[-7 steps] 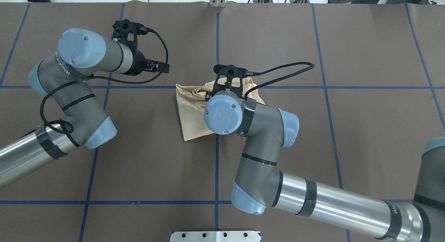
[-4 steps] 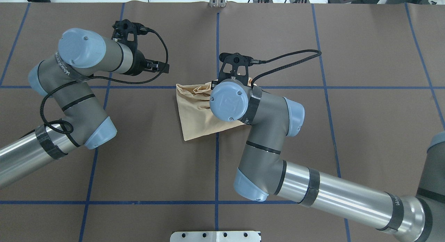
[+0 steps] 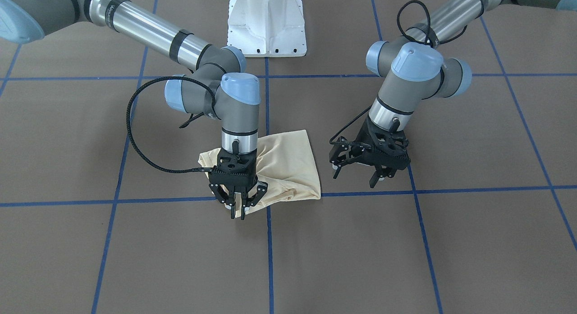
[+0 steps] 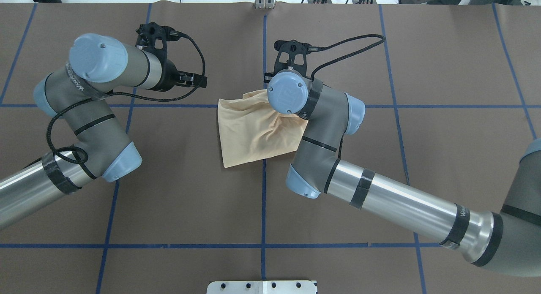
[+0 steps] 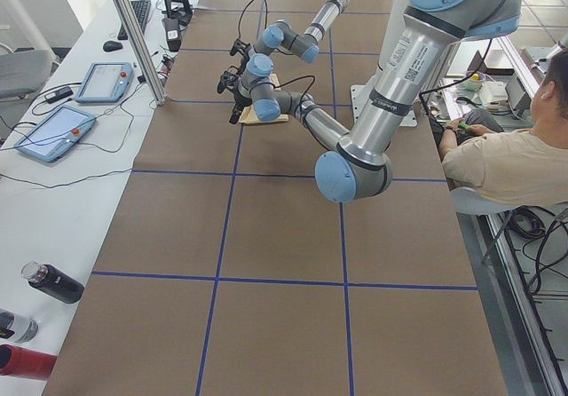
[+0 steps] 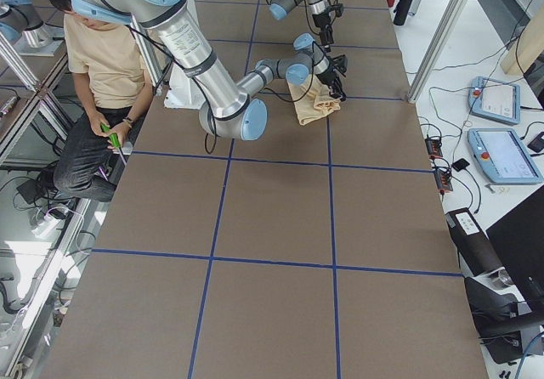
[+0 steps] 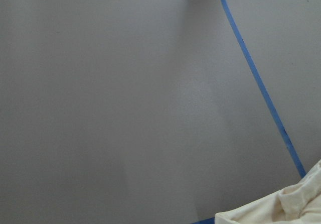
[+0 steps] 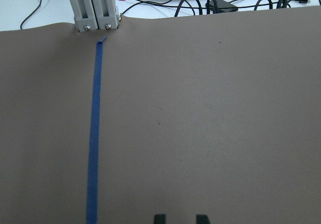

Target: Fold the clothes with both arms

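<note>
The cream-yellow shirt (image 4: 249,129) lies folded in a small bundle at the table's middle; it also shows in the front view (image 3: 288,165). Its print and neck tag are hidden. My right gripper (image 3: 238,212) points down at the shirt's far edge. Its jaws are nearly together and the shirt's edge is drawn up to them. The right wrist view shows only its two fingertips (image 8: 159,219) over bare table. My left gripper (image 3: 356,176) is open and empty, and hovers just off the shirt's left side. The left wrist view shows a shirt corner (image 7: 281,209).
The brown table cover carries a blue tape grid (image 4: 264,201). The white pedestal (image 3: 267,23) stands at the robot's side. An aluminium post (image 4: 264,0) and cables sit at the far edge. A seated operator (image 5: 515,156) and bottles (image 5: 53,282) show in the left side view.
My right arm has moved away from the robot across the shirt. The shirt's far edge went with it and the bunched part now lies flatter. The left arm has not moved.
</note>
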You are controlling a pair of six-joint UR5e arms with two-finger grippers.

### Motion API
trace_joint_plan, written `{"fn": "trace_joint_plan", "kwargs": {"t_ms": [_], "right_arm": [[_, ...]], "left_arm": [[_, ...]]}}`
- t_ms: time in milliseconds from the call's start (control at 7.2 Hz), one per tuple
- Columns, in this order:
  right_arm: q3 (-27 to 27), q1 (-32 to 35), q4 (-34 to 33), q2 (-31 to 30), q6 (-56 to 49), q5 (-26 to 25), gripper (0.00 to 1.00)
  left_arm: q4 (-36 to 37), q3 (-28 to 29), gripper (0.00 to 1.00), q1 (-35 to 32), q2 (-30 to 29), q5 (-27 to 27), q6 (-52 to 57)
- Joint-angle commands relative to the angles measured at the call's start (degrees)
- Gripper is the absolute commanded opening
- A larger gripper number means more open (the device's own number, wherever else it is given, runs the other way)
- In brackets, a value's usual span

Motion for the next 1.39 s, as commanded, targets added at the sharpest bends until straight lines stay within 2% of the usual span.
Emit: {"fn": "trace_joint_plan", "kwargs": {"t_ms": [0, 139, 278, 416, 555, 694, 833, 972, 1249], "right_arm": [[0.7, 4.6, -0.2, 1.4, -1.4, 12.9, 1.00], [3.2, 7.4, -2.6, 0.5, -3.5, 20.0, 1.00], [10.9, 9.7, -8.9, -3.3, -6.6, 24.3, 1.00], [21.9, 11.9, -14.3, -10.5, -12.4, 26.5, 1.00], [31.9, 15.6, -20.1, -17.3, -19.1, 31.3, 1.00], [39.2, 19.4, -24.2, -23.5, -26.4, 35.3, 1.00], [43.2, 24.0, -25.3, -29.7, -34.1, 38.3, 1.00], [43.6, 29.7, -24.8, -35.8, -42.4, 42.9, 1.00], [44.3, 41.0, -23.0, -50.3, -63.3, 47.7, 1.00]], "left_arm": [[0.6, -0.9, 1.00, 0.0, 0.0, -1.0, 0.6], [1.1, -3.0, 1.00, -1.8, 1.3, -5.7, 0.8], [3.8, -7.9, 1.00, -3.0, 5.2, -7.9, 2.3], [10.9, -14.1, 1.00, -4.2, 6.9, -7.9, 8.0], [19.5, -21.0, 1.00, -6.2, 9.3, -7.8, 12.9], [23.9, -26.1, 1.00, -9.2, 13.2, -7.9, 18.7], [24.7, -28.1, 1.00, -13.4, 17.4, -8.4, 26.4], [24.7, -28.3, 1.00, -19.8, 22.0, -10.5, 37.4], [24.8, -27.0, 1.00, -34.7, 28.6, -13.8, 59.6]]}}
